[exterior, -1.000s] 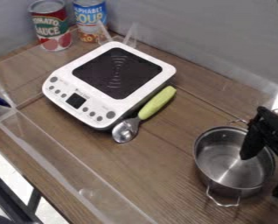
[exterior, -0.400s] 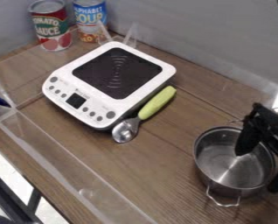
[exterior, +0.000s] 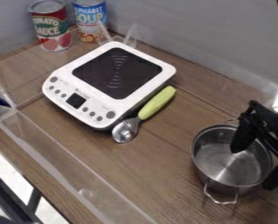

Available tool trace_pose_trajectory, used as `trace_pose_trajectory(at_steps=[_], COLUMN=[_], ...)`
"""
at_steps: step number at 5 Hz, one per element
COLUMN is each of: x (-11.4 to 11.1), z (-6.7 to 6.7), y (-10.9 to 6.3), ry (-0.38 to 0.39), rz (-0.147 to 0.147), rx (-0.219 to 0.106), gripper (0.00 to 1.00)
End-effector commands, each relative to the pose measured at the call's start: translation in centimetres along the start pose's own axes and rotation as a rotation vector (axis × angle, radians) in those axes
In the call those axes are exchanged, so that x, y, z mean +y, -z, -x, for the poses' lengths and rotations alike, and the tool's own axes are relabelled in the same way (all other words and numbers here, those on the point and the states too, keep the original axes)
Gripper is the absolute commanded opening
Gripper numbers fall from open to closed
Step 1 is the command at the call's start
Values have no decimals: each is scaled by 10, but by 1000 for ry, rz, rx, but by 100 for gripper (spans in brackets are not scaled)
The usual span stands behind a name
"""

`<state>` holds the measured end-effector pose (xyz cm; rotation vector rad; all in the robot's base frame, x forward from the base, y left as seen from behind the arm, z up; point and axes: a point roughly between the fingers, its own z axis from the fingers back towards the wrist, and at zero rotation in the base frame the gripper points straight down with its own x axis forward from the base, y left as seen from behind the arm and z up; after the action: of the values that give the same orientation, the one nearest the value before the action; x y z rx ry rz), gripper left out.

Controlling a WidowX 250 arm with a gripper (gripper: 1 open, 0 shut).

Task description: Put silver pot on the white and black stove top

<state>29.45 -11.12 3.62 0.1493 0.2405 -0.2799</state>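
Note:
The silver pot (exterior: 226, 160) stands on the wooden table at the front right, its thin wire handle pointing toward the front edge. My gripper (exterior: 256, 157) is open and straddles the pot's right rim, one black finger (exterior: 243, 140) reaching into the pot and the other outside at the far right. The white and black stove top (exterior: 110, 78) lies flat at the back left, its black ringed surface bare and its button panel facing front left. It is well apart from the pot.
A metal scoop with a green handle (exterior: 149, 111) lies between the stove top and the pot. Two cans (exterior: 69, 22) stand at the back left by the wall. A clear plastic barrier (exterior: 59, 166) runs along the table's front left edge.
The gripper has shifted slightly left and back over the pot's right rim. The pot has shifted slightly left and back; the scoop and the stove top have not moved.

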Motion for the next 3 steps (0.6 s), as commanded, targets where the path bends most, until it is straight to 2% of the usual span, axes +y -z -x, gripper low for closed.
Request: trace_pose_trajectory(at_steps=[1,3], x=[12,19], z=[-6,-5], y=[-17,-15], ry=[-25,-43], rz=[-7,-19], rx=[-38,-7], gripper=[100,100])
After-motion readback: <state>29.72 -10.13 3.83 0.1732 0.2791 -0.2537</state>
